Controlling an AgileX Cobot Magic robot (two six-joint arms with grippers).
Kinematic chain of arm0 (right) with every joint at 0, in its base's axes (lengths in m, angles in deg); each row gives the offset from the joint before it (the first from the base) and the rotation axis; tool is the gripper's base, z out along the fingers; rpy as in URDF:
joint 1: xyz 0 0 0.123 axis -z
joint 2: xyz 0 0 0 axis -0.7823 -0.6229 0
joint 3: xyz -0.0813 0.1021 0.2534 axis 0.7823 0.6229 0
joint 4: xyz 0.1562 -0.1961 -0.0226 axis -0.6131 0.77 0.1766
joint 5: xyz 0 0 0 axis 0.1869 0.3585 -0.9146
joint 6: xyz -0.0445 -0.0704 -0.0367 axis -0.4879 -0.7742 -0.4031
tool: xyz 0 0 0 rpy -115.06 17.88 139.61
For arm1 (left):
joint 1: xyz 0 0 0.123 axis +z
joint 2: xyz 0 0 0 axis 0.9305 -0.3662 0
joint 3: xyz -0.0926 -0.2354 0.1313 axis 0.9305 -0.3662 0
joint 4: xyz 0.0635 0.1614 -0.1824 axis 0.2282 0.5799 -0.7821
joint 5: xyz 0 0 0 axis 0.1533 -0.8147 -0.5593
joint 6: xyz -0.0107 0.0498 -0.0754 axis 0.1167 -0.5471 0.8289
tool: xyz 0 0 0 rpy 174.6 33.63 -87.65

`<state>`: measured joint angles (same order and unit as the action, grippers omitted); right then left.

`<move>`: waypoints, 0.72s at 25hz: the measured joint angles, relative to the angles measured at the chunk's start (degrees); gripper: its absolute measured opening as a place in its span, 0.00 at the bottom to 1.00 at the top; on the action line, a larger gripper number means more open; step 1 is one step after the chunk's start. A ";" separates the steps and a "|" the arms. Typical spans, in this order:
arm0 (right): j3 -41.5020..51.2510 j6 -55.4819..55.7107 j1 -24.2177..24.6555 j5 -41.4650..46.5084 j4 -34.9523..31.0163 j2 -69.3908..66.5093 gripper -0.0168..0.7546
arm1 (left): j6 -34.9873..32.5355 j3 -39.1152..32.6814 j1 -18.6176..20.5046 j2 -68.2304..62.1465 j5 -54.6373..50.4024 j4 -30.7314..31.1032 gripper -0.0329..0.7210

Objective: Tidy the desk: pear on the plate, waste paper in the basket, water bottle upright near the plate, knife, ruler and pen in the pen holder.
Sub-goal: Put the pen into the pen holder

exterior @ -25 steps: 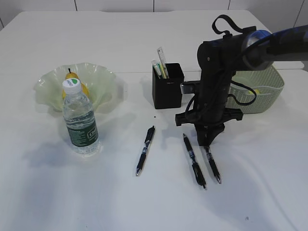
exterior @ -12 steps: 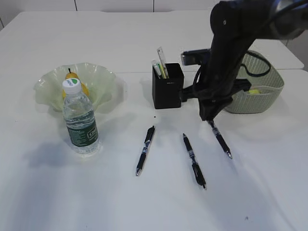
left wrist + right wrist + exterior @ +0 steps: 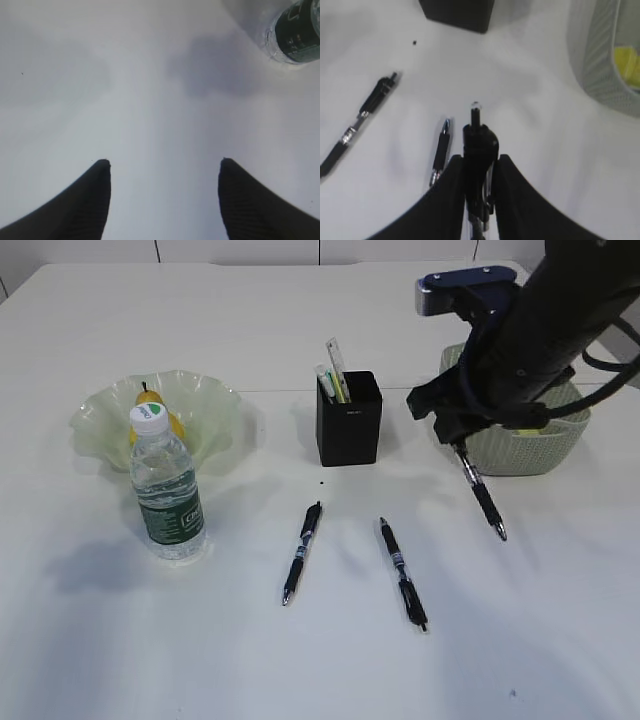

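Observation:
My right gripper [image 3: 455, 437] is shut on a black pen [image 3: 483, 496] and holds it in the air, tip down, in front of the sage-green basket [image 3: 560, 445]; the held pen also shows in the right wrist view [image 3: 479, 145]. Two more black pens [image 3: 301, 551] [image 3: 402, 571] lie on the white desk [image 3: 320, 660]. The black pen holder [image 3: 349, 420] holds the ruler [image 3: 336, 365] and other items. The pear [image 3: 152, 406] lies in the plate [image 3: 215, 415]. The water bottle [image 3: 165, 486] stands upright in front of the plate. Yellow waste paper [image 3: 626, 64] lies in the basket. My left gripper [image 3: 162, 165] is open and empty.
The bottle's base [image 3: 297, 35] shows at the top right of the left wrist view. The two lying pens [image 3: 357, 127] [image 3: 441, 150] and the pen holder's base [image 3: 457, 14] show in the right wrist view. The basket wall [image 3: 592, 55] is to the right.
My right gripper took one pen off the desk and lifted it nearly straight up. The other two pens have not moved.

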<state>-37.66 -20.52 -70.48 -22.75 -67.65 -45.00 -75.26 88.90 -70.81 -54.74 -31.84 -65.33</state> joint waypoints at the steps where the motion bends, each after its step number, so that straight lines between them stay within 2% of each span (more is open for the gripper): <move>1: 0.52 -0.12 0.00 -2.15 0.00 0.42 0.19 | 0.00 0.00 0.00 0.00 0.00 0.00 0.67; 6: 1.15 -0.50 0.00 -13.92 -0.21 0.14 0.19 | 0.00 0.00 0.00 0.00 -0.10 0.00 0.67; 14: 1.15 -0.98 0.00 -37.28 -0.98 -4.09 0.19 | 0.00 0.00 0.00 0.00 -0.10 0.00 0.67; 18: 1.15 -0.98 0.00 -49.37 0.74 -6.52 0.19 | 0.00 0.00 0.00 0.00 -0.10 0.00 0.67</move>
<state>-36.51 -21.50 -70.48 -72.12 -66.91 -51.52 -75.26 88.90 -70.81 -54.74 -31.94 -65.33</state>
